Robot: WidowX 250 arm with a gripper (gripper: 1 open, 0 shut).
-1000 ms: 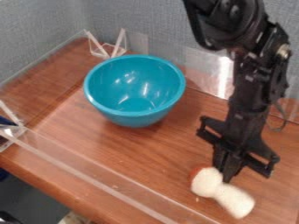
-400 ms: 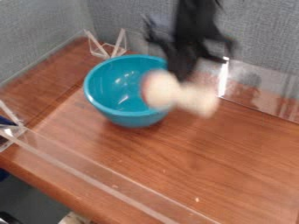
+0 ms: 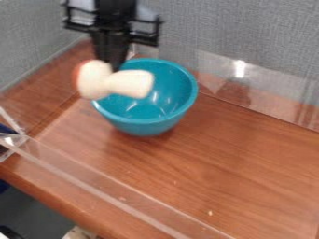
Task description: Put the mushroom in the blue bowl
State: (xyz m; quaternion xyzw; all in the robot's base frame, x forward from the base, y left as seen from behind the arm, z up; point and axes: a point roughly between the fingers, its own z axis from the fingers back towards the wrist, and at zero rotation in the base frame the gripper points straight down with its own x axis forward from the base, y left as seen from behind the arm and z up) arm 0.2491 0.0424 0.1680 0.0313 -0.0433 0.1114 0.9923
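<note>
The fingers [image 3: 115, 53], at the lower end of the dark arm [image 3: 118, 14], are clamped on the mushroom [image 3: 112, 81], which is carried in the air. The mushroom appears in front of the left part of the bowl [image 3: 173, 111], hiding some of its rim and inner wall; its pinkish cap end points to the left of the view and its pale stem to the right. The bowl stands upright on the counter [image 3: 230, 168], near the grey wall [image 3: 237, 42].

Relative to the view of one second ago, the mushroom has been lifted from the front of the counter and brought across to the bowl. In the more recent earlier view it was a blur toward the bowl's right side; it now lies toward the left side, with sharper outlines. The bowl has kept its place throughout.

For the task, this change means that pick-up is complete and transport nearly so; placement remains. Whether the mushroom is directly above the opening or somewhat nearer the camera cannot be told from this single view. The next move probably calls for a small correction toward the bowl's centre, then a release. Letting go too far left could drop the mushroom on the rim or outside it.
</note>
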